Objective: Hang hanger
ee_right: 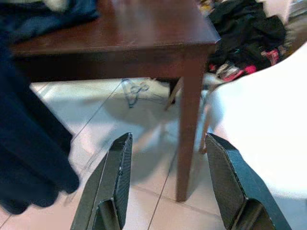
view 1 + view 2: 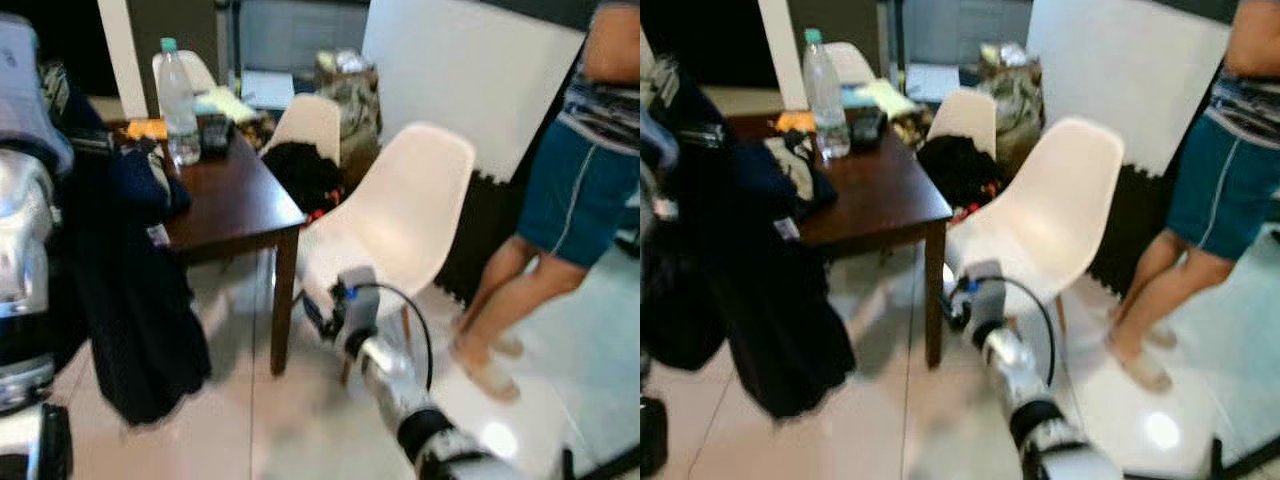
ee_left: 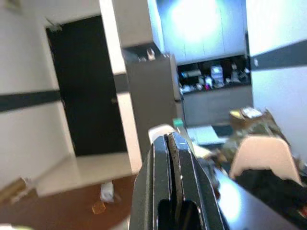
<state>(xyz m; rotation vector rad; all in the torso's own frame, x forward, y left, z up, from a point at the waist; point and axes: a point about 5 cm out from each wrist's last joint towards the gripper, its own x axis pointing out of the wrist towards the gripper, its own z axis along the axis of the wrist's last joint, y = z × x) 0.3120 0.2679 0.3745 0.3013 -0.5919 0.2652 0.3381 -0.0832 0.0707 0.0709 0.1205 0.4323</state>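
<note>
The right claw (image 1: 165, 187) hangs low over the pale tiled floor (image 2: 240, 420), just beside the front leg of the dark wooden surface (image 2: 235, 205), its two black fingers (image 1: 112, 182) spread wide with nothing between them. Its silver arm reaches forward from the lower right, a black cable looping over the wrist.

The left claw (image 3: 173, 191) is raised and points across the room, its fingers closed on a garment's hanger.

A thin wire hanger (image 1: 134, 91) lies on the floor under the surface, near the far legs, well apart from both claws.

A dark navy garment (image 2: 135, 290) hangs from the left claw in front of the surface, down almost to the floor. On top stand a clear plastic water bottle (image 2: 178, 100) with a green cap and some blurred clutter; any label on the bottle is too soft to read.

A white shell chair (image 2: 400, 215) stands just right of the surface, with a second one (image 2: 310, 125) behind it holding a black heap of clothes. A person (image 2: 560, 200) in teal shorts and sandals stands at the right.
</note>
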